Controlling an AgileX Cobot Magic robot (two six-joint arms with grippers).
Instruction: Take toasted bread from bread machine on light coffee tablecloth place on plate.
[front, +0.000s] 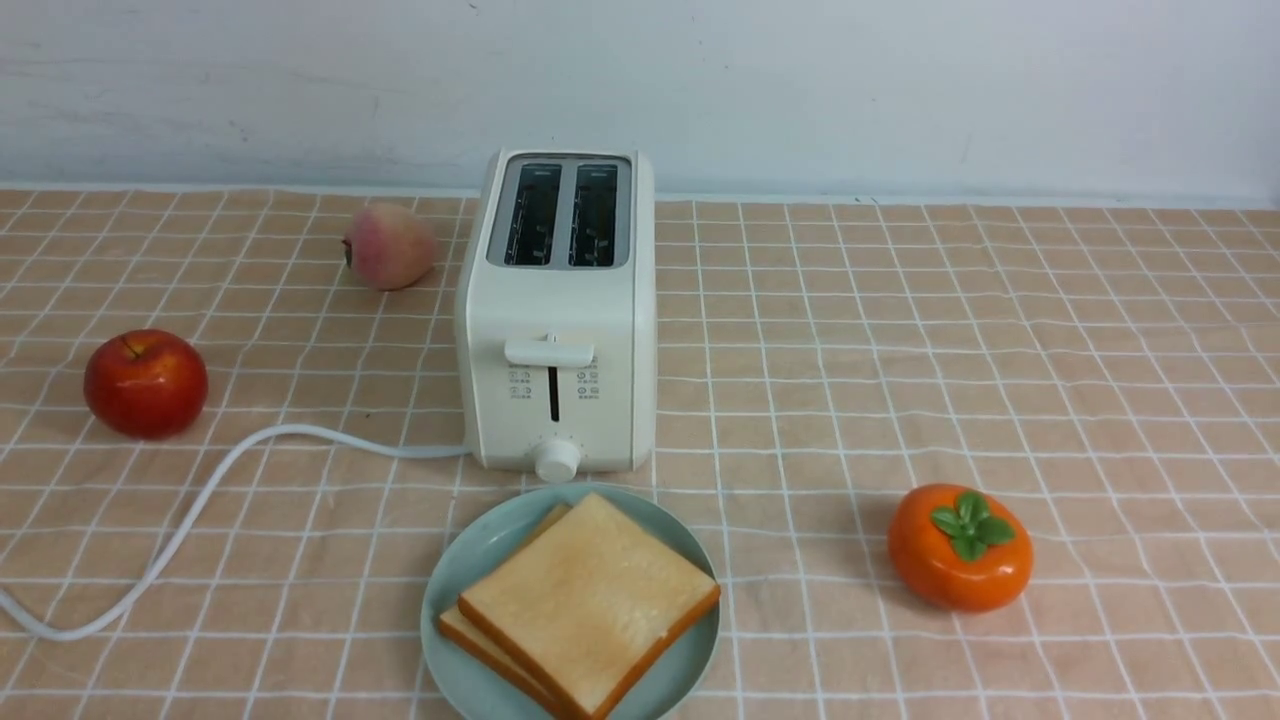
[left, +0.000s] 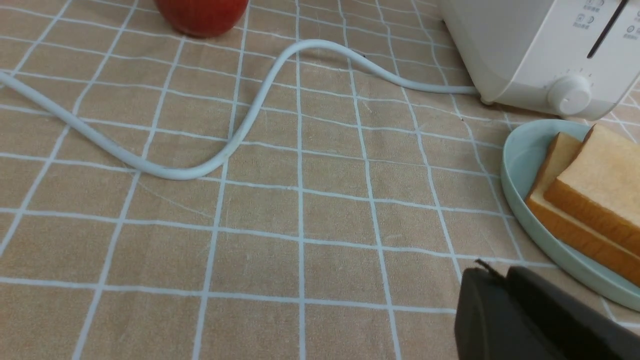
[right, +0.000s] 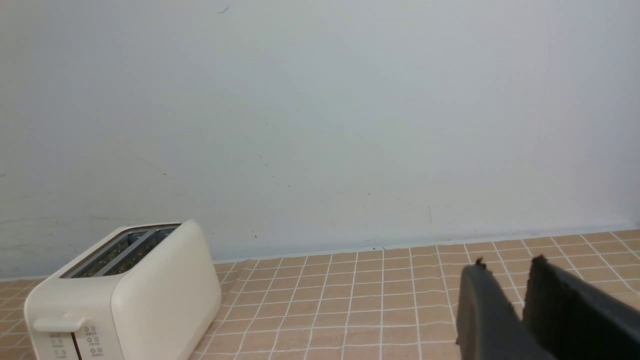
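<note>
The light coffee tablecloth (front: 900, 400), peach-tan with a thin white grid, covers the whole surface. On it the cream-white bread machine (front: 558, 330) stands upright, both top slots bare, its lever up, round knob low on the front, and its white cord (front: 180, 520) snaking off toward eight o'clock. Directly at its six o'clock sits the pale teal plate (front: 455, 590), touching nothing but the cloth. The toasted bread (front: 590, 600), two square golden slices with orange-brown crust, lies stacked flat on the plate, the top slice shifted so a corner of the lower one shows.

Neither arm appears in the front view. In its wrist view, the left gripper (left: 492, 272) hangs just beside the plate's rim, fingers pressed together, holding nothing. The right gripper (right: 505, 265) has a narrow gap, empty, well apart from the toaster and the bread.
</note>
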